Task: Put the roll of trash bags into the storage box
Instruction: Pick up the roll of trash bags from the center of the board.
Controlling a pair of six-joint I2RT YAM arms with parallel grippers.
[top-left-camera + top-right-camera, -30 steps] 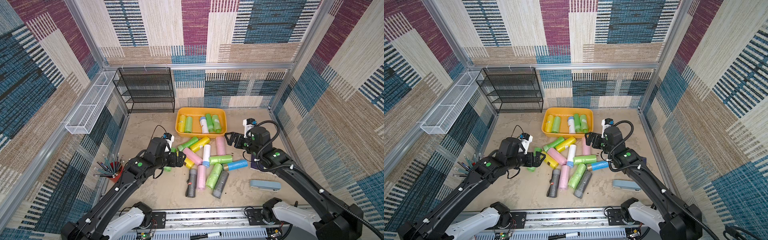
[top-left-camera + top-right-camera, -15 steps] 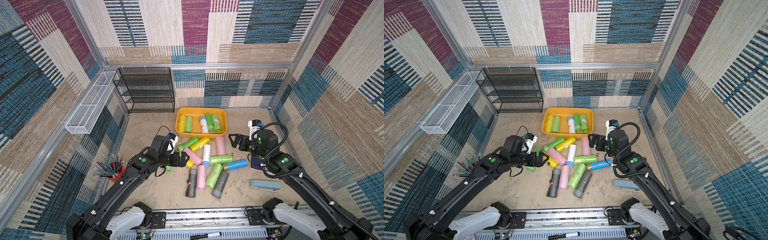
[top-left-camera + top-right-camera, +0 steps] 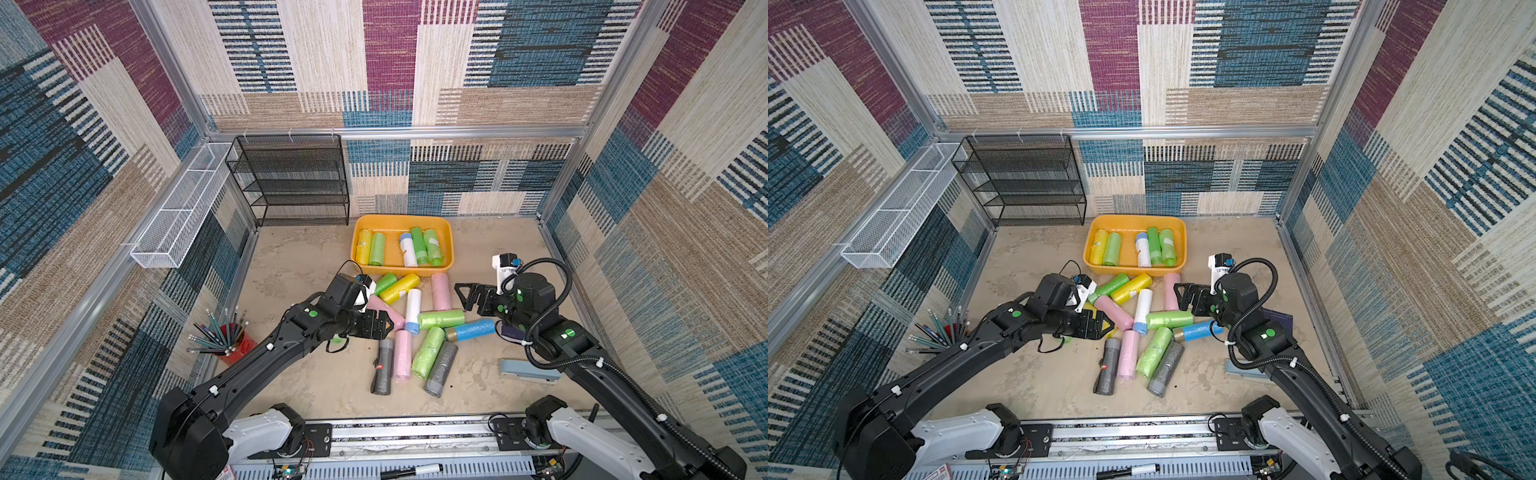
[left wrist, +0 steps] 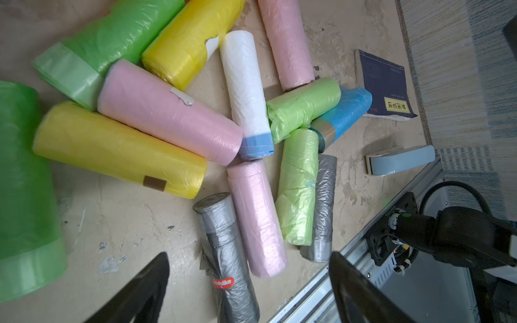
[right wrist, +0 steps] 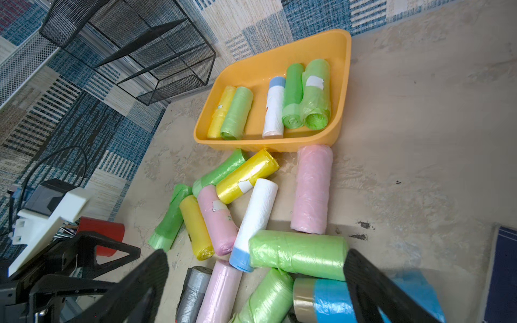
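Box (image 3: 399,218) holds five rolls (image 3: 377,249). Left gripper (image 3: 384,326) is open and empty, well above yellow roll (image 4: 117,151). Right gripper (image 3: 463,297) is wide open, empty, near the pile (image 3: 440,319).

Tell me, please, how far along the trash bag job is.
Done: five rolls lie in the storage box. In hand: nothing; the left gripper and right gripper hang by the floor pile, jaws open. Remaining: that pile, about a dozen rolls.
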